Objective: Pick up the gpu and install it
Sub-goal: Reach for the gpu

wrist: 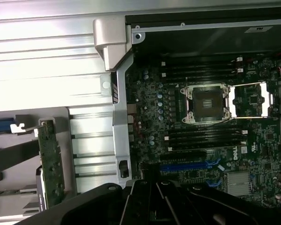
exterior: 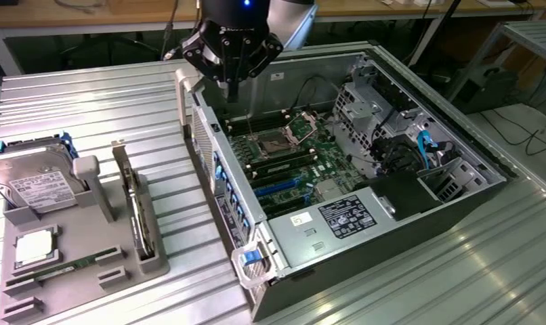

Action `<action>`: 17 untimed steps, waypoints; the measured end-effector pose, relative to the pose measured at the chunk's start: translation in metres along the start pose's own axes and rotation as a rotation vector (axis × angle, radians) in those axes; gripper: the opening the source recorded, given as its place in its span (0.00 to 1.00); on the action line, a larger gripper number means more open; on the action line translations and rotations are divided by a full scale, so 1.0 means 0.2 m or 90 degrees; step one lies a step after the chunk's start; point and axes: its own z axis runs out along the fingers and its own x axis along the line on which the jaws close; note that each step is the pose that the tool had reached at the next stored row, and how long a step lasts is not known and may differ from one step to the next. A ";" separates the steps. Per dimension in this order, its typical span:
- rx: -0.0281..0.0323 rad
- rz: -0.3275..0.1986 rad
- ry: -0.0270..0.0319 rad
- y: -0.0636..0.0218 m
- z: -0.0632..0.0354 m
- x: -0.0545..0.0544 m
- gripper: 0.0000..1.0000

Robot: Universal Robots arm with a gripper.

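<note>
The gpu (exterior: 134,206) stands on its long edge in a slot of the grey holder tray (exterior: 119,271), at the exterior view's left, with its silver bracket at the far end. In the wrist view the gpu (wrist: 51,164) shows as a thin green-edged card beside the case wall. My gripper (exterior: 232,91) hangs shut and holds nothing. It is above the far corner of the open computer case (exterior: 282,271), well apart from the gpu. Its dark fingers (wrist: 152,199) point down toward the motherboard (wrist: 201,140).
The holder tray also carries a silver hard drive (exterior: 38,183), a square processor chip (exterior: 34,247) and a green RAM stick (exterior: 61,269). Inside the case are the open processor socket (wrist: 207,103), blue expansion slots (wrist: 187,166), a power supply (exterior: 345,217) and drive cages (exterior: 381,108).
</note>
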 end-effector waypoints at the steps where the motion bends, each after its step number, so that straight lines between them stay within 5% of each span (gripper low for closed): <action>1: 0.0000 0.000 0.0000 -0.001 0.000 0.01 0.11; 17: 0.0000 0.000 0.0000 -0.005 -0.001 0.06 0.11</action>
